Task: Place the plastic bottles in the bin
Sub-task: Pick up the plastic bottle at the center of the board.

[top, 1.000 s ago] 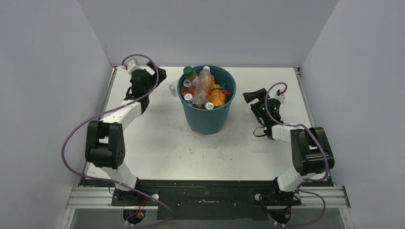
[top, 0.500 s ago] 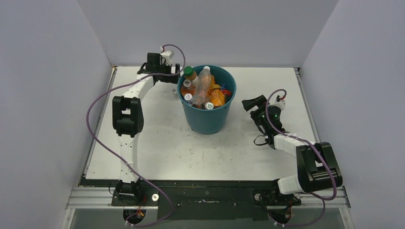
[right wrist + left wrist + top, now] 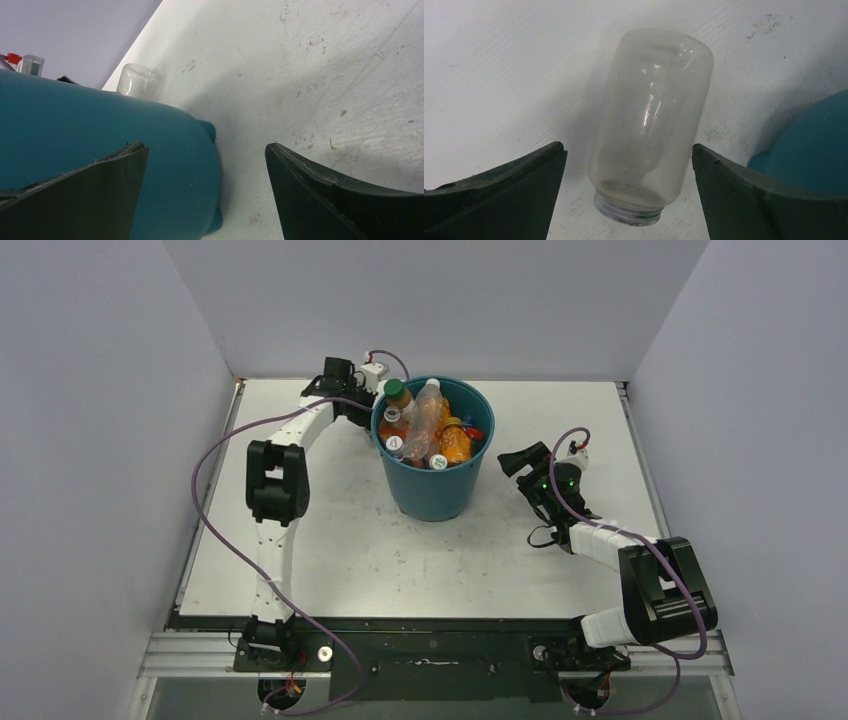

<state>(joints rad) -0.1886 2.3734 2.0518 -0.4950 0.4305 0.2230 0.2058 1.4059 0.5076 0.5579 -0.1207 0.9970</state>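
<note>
The teal bin (image 3: 432, 490) stands mid-table, filled with several plastic bottles (image 3: 432, 428), orange and clear, one green-capped. One clear, lidded jar (image 3: 651, 125) lies on the table just left of the bin (image 3: 814, 145). My left gripper (image 3: 627, 146) hangs open over it, one finger on each side and neither touching. From above, the left gripper (image 3: 362, 405) sits at the bin's far-left rim and hides that jar. My right gripper (image 3: 515, 462) is open and empty, right of the bin (image 3: 100, 140). The clear jar (image 3: 137, 82) shows beyond the bin.
Grey walls close in the white table (image 3: 330, 540) at the back and on both sides. The left arm's purple cable (image 3: 215, 530) loops over the table's left side. Scuffed bare tabletop (image 3: 325, 75) lies right of the bin.
The left arm has swung from the table's left side to the bin's far-left rim, over the clear jar. The right gripper has edged toward the bin. Both grippers stayed open.
</note>
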